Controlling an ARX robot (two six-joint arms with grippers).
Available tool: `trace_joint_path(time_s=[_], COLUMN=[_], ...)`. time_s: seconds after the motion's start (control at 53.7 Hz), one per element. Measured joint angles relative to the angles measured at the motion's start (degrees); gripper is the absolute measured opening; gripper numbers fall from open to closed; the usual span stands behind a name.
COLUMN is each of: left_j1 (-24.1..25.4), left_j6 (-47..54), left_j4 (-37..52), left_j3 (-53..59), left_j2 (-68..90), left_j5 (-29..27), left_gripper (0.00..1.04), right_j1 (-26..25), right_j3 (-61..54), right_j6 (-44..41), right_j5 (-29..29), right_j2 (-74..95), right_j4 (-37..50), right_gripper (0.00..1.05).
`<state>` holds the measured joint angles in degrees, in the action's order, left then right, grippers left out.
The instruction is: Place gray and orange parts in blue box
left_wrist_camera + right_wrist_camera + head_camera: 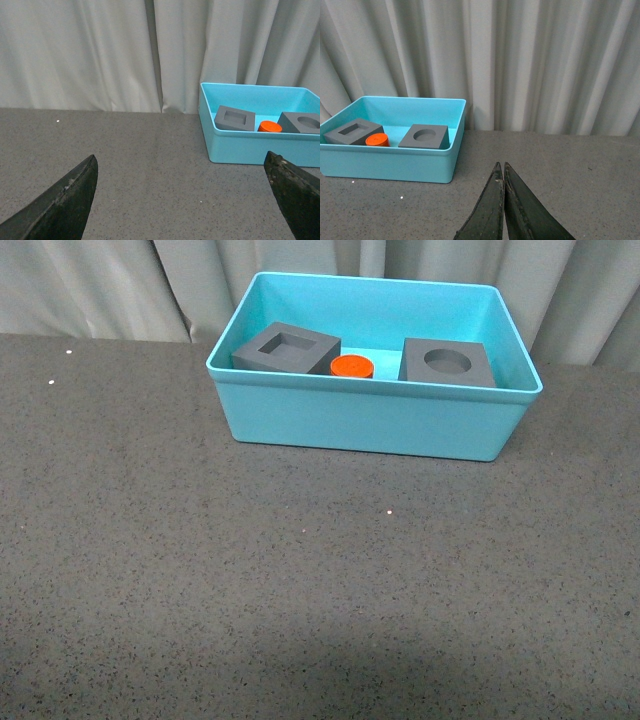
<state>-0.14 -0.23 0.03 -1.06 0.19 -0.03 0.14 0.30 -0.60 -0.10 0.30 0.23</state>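
The blue box (370, 425) sits at the far side of the dark speckled counter (300, 580), just before the pale curtain (100, 285), a little to my right of centre. All the near counter in front of it lies open, and there is open counter on either side of the box as well. A few small white specks dot the surface.

Inside the box, the gray cube with the square recess (287, 349) stands toward the box's left end, turned at a slight angle. The gray cube with the round recess (447, 363) stands toward the right end. The orange cylinder (352, 367) stands upright between them, just beside the square-recess cube and apart from the other. The near wall of the box hides the lower part of all three, so I cannot tell whether the cylinder touches the cube, and I see no printing on it.

Neither arm shows in the front view. My left hand (182, 200) is spread wide, its two dark fingers (65, 205) cut off at the picture's edges, holding nothing, above bare counter to the left of the box. My right hand (503, 170) is closed, the fingertips pressed together with nothing between them, over bare counter to the right of the box.
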Motion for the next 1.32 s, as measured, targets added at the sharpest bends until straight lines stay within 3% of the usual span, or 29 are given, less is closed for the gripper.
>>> trace_joint_path(time_s=[0.112, 0.354, 0.634, 1.323], left_j1=[0.00, 0.00, 0.00, 0.00], left_j6=[-0.02, -0.02, -0.02, -0.02], left_j4=[0.00, 0.00, 0.00, 0.00], left_j3=[0.00, 0.00, 0.00, 0.00], left_j2=[0.00, 0.00, 0.00, 0.00], left_j5=[0.02, 0.00, 0.00, 0.00], left_gripper=[0.98, 0.98, 0.98, 0.98], right_j1=[0.00, 0.00, 0.00, 0.00], right_j3=[0.00, 0.00, 0.00, 0.00], right_j6=[-0.02, 0.00, 0.00, 0.04], right_j5=[0.00, 0.02, 0.00, 0.00], right_j2=[-0.02, -0.07, -0.07, -0.07], right_j4=[-0.13, -0.13, -0.13, -0.13], right_gripper=[0.03, 0.51, 0.96, 0.95])
